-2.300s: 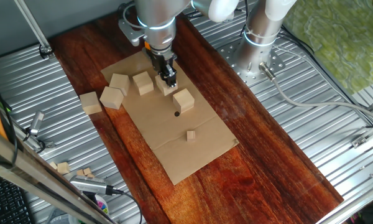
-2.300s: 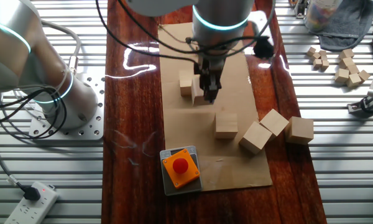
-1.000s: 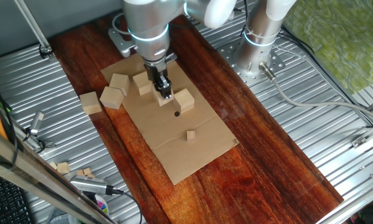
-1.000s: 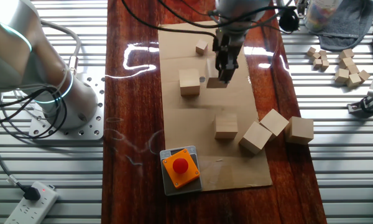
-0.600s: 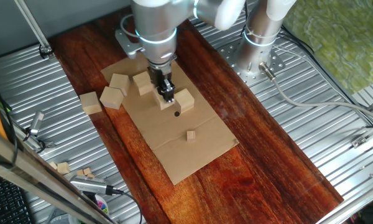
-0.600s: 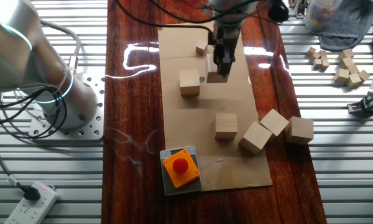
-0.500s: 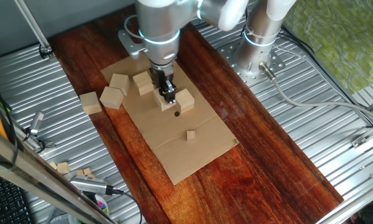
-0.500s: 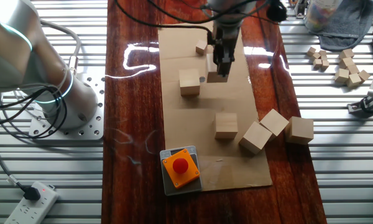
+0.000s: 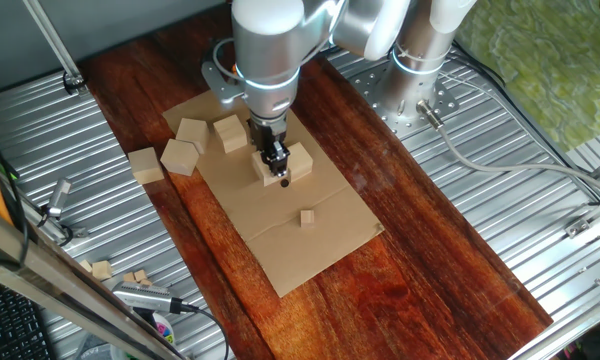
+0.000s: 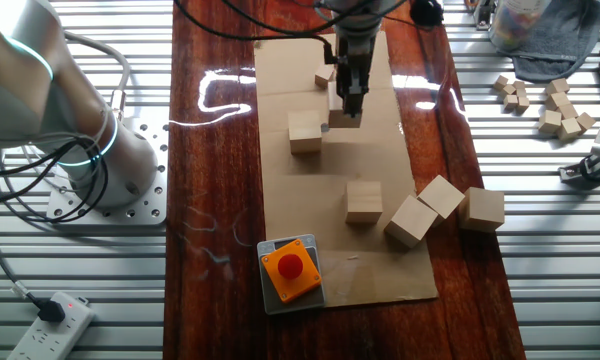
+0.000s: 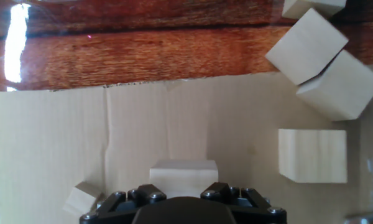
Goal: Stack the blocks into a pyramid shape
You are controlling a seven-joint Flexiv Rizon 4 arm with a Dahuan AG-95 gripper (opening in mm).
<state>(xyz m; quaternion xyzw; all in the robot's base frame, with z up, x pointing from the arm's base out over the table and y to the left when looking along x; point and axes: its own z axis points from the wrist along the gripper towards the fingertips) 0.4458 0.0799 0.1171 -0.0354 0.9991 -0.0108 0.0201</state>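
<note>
Six large blocks show in one fixed view; the tool point(image 9: 274, 172) pinches one block point(image 9: 266, 166) beside another block point(image 9: 299, 160) on the cardboard sheet point(image 9: 310, 245). Other fixed view: carried block point(image 10: 343, 117) near that neighbour point(image 10: 305, 131). Hand view: block point(image 11: 183, 173) held. Judged step: base-row placement; next, lower flush, release.

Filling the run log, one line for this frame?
phase: placing | gripper: shut on held block | beside base block on cardboard | loose blocks: unstacked
</note>
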